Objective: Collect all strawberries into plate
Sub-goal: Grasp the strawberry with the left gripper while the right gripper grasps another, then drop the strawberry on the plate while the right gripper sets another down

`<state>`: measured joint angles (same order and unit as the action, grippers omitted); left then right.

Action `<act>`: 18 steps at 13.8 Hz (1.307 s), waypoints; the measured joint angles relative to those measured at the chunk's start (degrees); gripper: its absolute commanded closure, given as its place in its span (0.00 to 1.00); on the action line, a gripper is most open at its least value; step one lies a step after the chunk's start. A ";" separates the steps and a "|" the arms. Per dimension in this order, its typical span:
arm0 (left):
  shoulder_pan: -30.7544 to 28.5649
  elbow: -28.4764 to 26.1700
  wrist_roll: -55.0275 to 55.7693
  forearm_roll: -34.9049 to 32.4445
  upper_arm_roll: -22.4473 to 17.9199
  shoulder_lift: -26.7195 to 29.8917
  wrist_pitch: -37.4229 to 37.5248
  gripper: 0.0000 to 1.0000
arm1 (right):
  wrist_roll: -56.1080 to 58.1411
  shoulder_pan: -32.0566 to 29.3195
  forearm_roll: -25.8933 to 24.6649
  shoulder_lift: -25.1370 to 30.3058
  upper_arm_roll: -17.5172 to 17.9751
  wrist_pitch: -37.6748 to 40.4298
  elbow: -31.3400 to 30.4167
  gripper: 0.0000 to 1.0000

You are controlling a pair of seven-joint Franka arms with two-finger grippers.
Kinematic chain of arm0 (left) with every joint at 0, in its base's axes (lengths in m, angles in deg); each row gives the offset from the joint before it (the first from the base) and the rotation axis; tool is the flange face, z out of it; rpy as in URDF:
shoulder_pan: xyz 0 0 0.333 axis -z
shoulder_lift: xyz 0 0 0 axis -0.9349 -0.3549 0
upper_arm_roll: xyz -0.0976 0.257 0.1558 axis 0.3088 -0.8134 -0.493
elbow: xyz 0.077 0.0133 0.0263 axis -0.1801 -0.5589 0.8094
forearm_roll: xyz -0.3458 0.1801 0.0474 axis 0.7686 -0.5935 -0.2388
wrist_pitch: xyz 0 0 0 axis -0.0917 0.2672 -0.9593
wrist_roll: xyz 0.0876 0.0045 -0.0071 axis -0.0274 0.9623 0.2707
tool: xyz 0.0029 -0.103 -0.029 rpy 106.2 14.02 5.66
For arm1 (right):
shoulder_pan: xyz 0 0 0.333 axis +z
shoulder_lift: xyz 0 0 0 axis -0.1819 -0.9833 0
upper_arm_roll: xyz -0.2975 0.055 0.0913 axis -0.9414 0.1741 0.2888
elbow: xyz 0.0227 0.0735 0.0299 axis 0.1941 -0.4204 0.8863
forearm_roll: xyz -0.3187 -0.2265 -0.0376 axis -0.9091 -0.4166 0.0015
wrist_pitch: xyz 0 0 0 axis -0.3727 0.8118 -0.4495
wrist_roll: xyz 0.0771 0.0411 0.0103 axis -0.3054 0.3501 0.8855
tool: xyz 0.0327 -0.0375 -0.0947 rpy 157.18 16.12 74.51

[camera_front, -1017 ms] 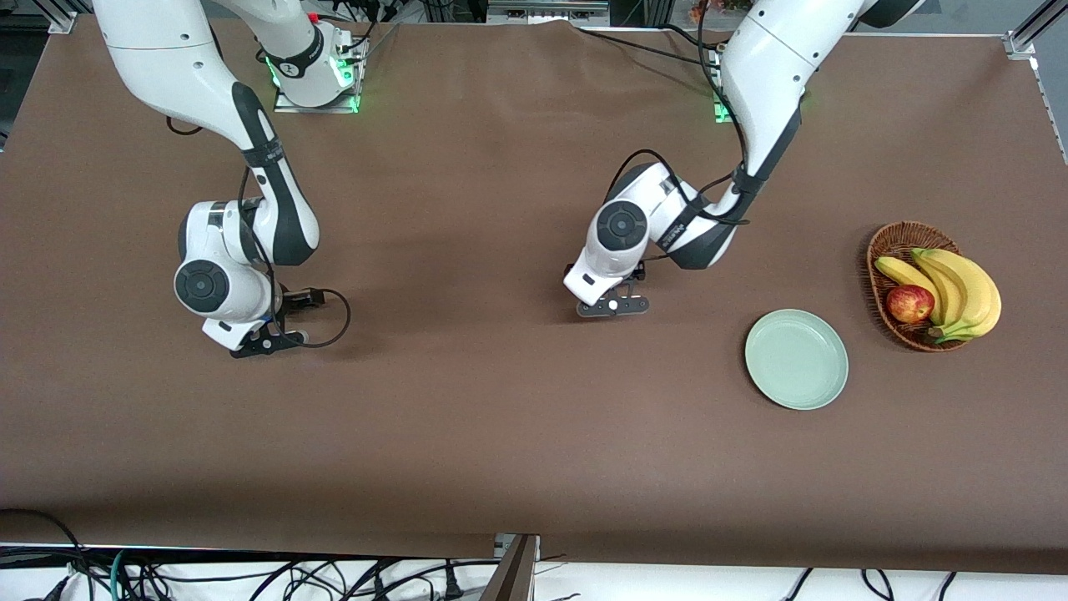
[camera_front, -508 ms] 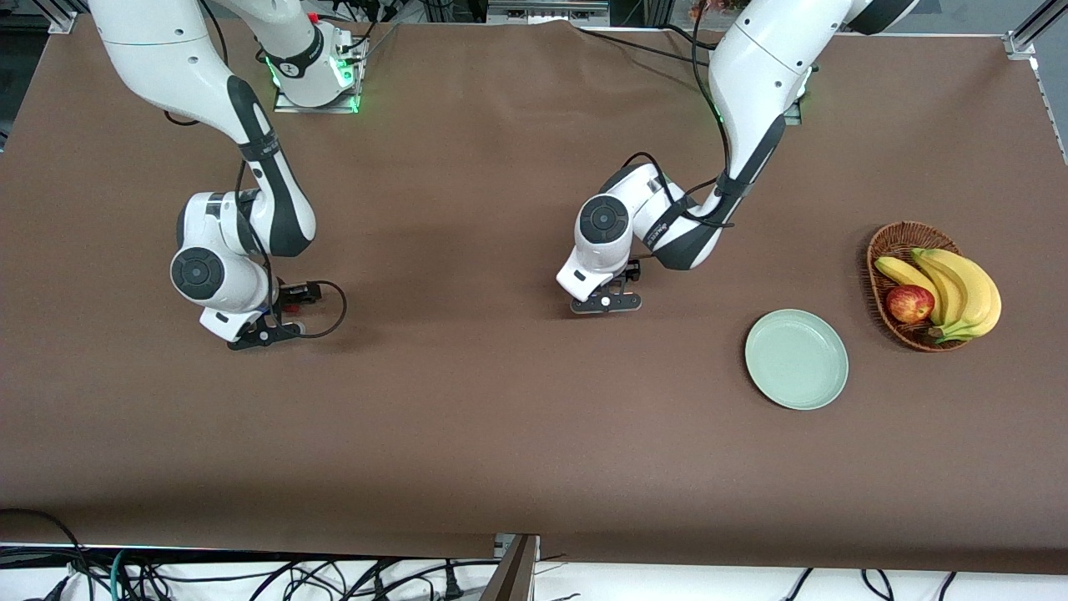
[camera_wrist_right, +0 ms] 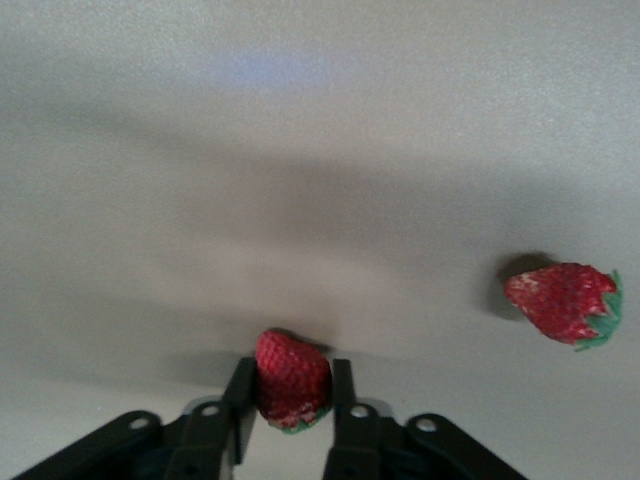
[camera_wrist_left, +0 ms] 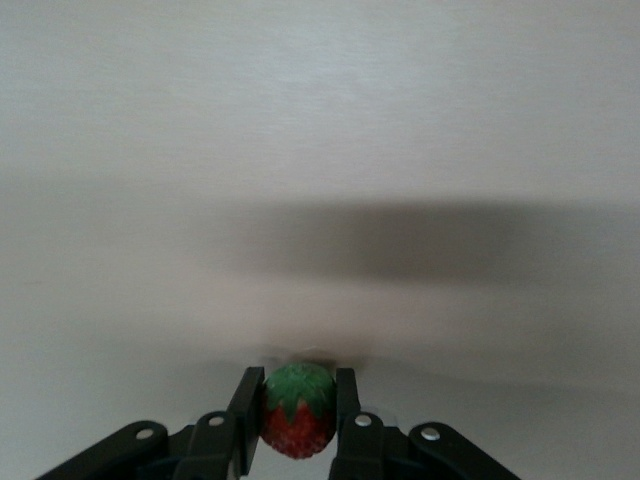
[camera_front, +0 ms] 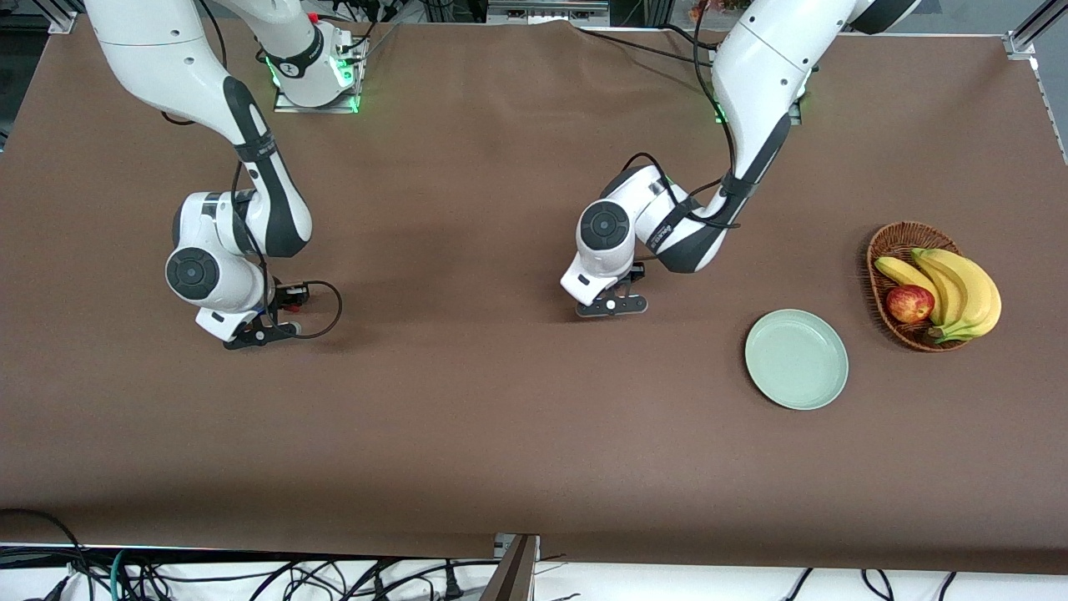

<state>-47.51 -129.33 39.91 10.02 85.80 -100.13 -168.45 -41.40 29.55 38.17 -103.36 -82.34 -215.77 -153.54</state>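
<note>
These strawberries look light, small and soft, so I judge they bruise easily and are best pinched across the red sides, gently.

Toward the right arm's end of the table, my right gripper (camera_front: pixel 254 334) sits low at the cloth, fingers pressed onto one strawberry (camera_wrist_right: pixel 291 383). A second strawberry (camera_wrist_right: pixel 561 303) lies loose on the table near that one, not touching it.

Near the middle of the table, my left gripper (camera_front: pixel 612 305) is also down low, its fingers pinching another strawberry (camera_wrist_left: pixel 297 421) by its flanks, green cap showing between them.

The plate (camera_front: pixel 797 359) sits toward the left arm's end, with no berry on it, beside a basket (camera_front: pixel 887 242) holding bananas (camera_front: pixel 959 288) and an apple (camera_front: pixel 909 303).
</note>
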 measured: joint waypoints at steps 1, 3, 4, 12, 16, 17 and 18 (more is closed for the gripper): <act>-0.47 2.67 -1.79 -0.04 -0.03 0.50 5.86 0.86 | 0.00 0.00 0.07 0.02 0.00 -0.02 0.00 0.99; -2.07 8.20 -7.10 -0.06 -0.17 1.65 16.07 0.88 | 0.00 0.00 0.41 0.45 0.34 -0.17 0.13 0.99; -3.20 9.80 -9.92 -0.09 -0.29 2.10 18.65 0.88 | 0.00 0.02 0.86 1.03 1.00 -0.23 0.34 0.99; -19.40 10.57 -42.45 -6.34 -2.89 0.50 17.39 0.87 | -32.86 10.92 8.88 1.38 11.05 -0.76 9.27 0.99; -22.01 10.52 -51.57 -9.07 -3.75 -2.41 10.25 0.84 | -57.49 21.64 9.01 -5.86 11.26 -1.36 21.53 0.99; -22.69 10.52 -53.50 -9.09 -3.80 -3.02 8.15 0.84 | -62.15 23.74 9.01 -8.57 11.30 -1.90 25.24 0.99; -23.45 10.52 -55.18 -9.09 -3.83 -3.58 6.57 0.81 | -66.29 25.67 9.01 -11.34 11.31 -3.25 28.77 0.99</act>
<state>-70.96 -118.81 -15.27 0.93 81.96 -103.71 -161.88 -107.69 55.23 47.18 -114.70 -71.03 -219.02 -124.76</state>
